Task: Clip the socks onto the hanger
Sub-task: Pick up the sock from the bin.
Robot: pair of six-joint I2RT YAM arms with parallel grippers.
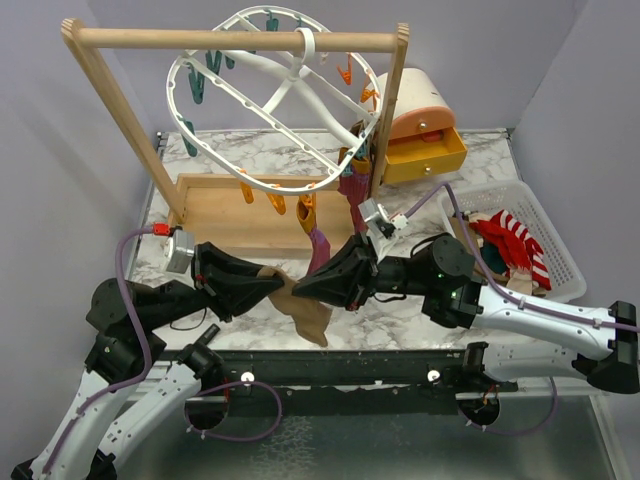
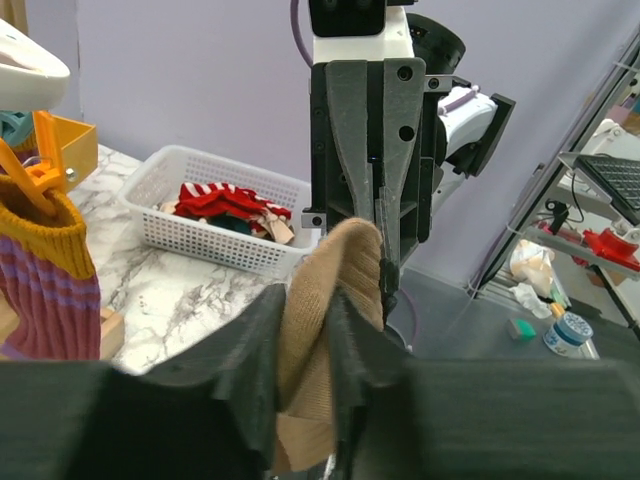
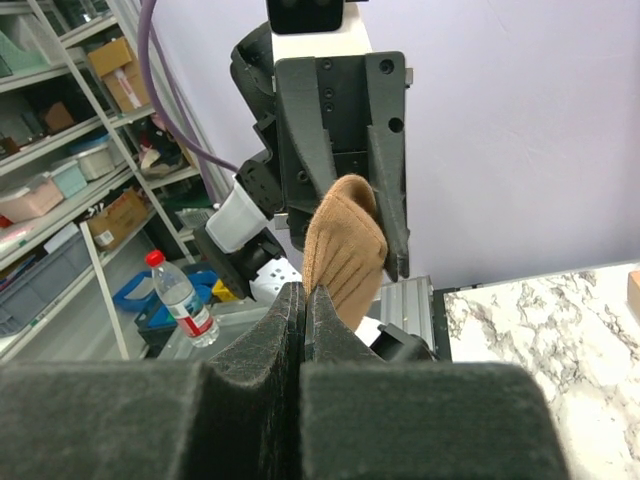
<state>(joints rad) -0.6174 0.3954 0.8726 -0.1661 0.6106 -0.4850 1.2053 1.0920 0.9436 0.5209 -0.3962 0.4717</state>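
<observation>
**Operator:** Where is the tan sock (image 1: 305, 305), and what has hold of it?

**Technician:** You will find it above the near edge of the worktop (image 1: 490, 160), about midway between the left and right edges, held between both arms.
- **Right wrist view:** the right gripper (image 3: 303, 300) has its fingers pressed fully together. A fold of the sock is pinched at their tips.
- **Left wrist view:** the left gripper (image 2: 303, 335) has its fingers drawn in to a narrow gap. Bunched fabric fills that gap, and both fingers touch it.

The two grippers face each other tip to tip. The rest of the sock hangs below them toward the near edge.

**Operator:** And the hanger (image 1: 300, 72)?

**Technician:** It hangs by its hook from the top bar of the wooden rack (image 1: 230, 40), which stands toward the far left corner of the worktop. The ring sits tilted. On its near rim you can see a purple sock (image 1: 318, 248) held by an orange clip (image 1: 307, 208), hanging just beyond the grippers.

**Operator:** Are there other socks?

**Technician:** Look to the right edge of the worktop. A red-and-white striped sock (image 1: 515, 245) lies with others in the white basket (image 1: 560, 250).
</observation>
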